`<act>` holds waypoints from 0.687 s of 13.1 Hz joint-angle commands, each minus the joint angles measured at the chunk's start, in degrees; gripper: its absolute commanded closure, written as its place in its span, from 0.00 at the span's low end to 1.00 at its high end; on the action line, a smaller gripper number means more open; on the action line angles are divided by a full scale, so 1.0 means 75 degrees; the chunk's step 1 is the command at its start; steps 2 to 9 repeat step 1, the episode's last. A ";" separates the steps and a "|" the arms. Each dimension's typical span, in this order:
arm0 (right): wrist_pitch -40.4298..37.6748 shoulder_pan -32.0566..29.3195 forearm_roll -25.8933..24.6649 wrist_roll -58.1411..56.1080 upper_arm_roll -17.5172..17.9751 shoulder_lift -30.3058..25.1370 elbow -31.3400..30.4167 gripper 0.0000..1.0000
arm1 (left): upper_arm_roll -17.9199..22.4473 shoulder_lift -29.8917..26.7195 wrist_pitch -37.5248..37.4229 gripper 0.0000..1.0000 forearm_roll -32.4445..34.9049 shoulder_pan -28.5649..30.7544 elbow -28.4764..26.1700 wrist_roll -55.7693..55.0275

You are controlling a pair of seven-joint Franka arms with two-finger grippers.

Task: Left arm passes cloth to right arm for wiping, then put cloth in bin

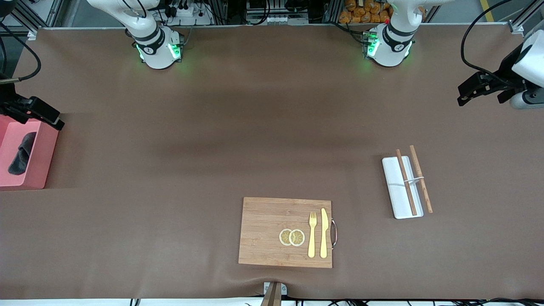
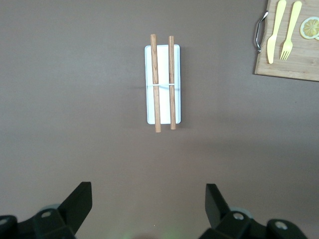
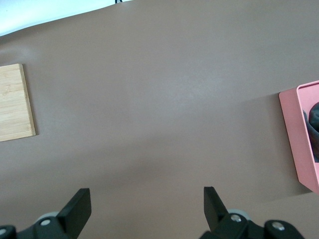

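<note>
The charcoal-grey cloth (image 1: 21, 155) lies crumpled inside the salmon-pink bin (image 1: 42, 157) at the right arm's end of the table. The right wrist view shows the bin's wall (image 3: 294, 134) and a bit of the cloth (image 3: 314, 117). My right gripper (image 1: 58, 123) hangs open and empty over the table just beside the bin's rim; it also shows in the right wrist view (image 3: 147, 209). My left gripper (image 1: 462, 98) is open and empty, up over the left arm's end of the table; in the left wrist view (image 2: 148, 204) it has bare table under it.
A white rectangular tray (image 1: 393, 191) with two wooden sticks (image 1: 407, 182) across it lies toward the left arm's end. A wooden cutting board (image 1: 263, 233) with a yellow fork, a knife and lemon slices sits near the front edge.
</note>
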 commanded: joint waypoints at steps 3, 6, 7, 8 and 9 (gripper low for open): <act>-0.0023 -0.0059 -0.0089 -0.0024 0.0060 0.0038 0.0131 0.00 | -0.0026 0.0097 -0.0115 0.00 0.0027 -0.0014 0.0228 -0.0066; -0.0023 -0.0059 -0.0089 -0.0024 0.0060 0.0038 0.0131 0.00 | -0.0026 0.0097 -0.0115 0.00 0.0027 -0.0014 0.0228 -0.0066; -0.0023 -0.0059 -0.0089 -0.0024 0.0060 0.0038 0.0131 0.00 | -0.0026 0.0097 -0.0115 0.00 0.0027 -0.0014 0.0228 -0.0066; -0.0023 -0.0059 -0.0089 -0.0024 0.0060 0.0038 0.0131 0.00 | -0.0026 0.0097 -0.0115 0.00 0.0027 -0.0014 0.0228 -0.0066; -0.0023 -0.0059 -0.0089 -0.0024 0.0060 0.0038 0.0131 0.00 | -0.0026 0.0097 -0.0115 0.00 0.0027 -0.0014 0.0228 -0.0066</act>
